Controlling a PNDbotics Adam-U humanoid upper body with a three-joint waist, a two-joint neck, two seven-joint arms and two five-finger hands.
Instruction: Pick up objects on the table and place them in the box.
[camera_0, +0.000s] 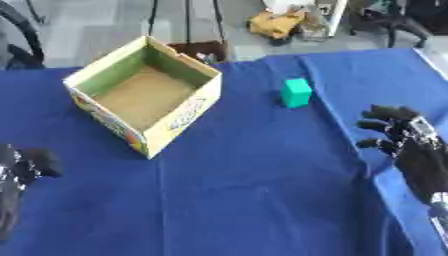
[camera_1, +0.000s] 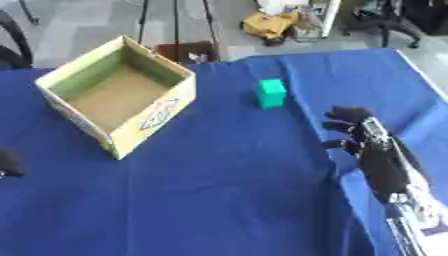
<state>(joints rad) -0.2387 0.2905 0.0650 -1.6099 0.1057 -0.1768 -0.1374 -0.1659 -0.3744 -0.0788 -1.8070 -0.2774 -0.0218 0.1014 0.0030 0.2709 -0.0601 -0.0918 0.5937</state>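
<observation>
An open cardboard box (camera_0: 192, 116) with a brown floor stands on the blue tablecloth at the left, and nothing shows inside it. A small green block (camera_0: 296, 92) stands upright to the right of the box, a short way from it. My right hand (camera_1: 374, 150) hovers at the right, below and to the right of the block, its fingers relaxed and empty. At the lower left edge my left hand (camera_0: 19, 172) hovers, with its fingers relaxed and nothing in them.
The blue cloth (camera_0: 254, 190) covers the whole table, with a crease running down from the block. Beyond the far edge lie a grey floor, a yellow bundle (camera_0: 276, 22) and chair legs (camera_1: 385, 27).
</observation>
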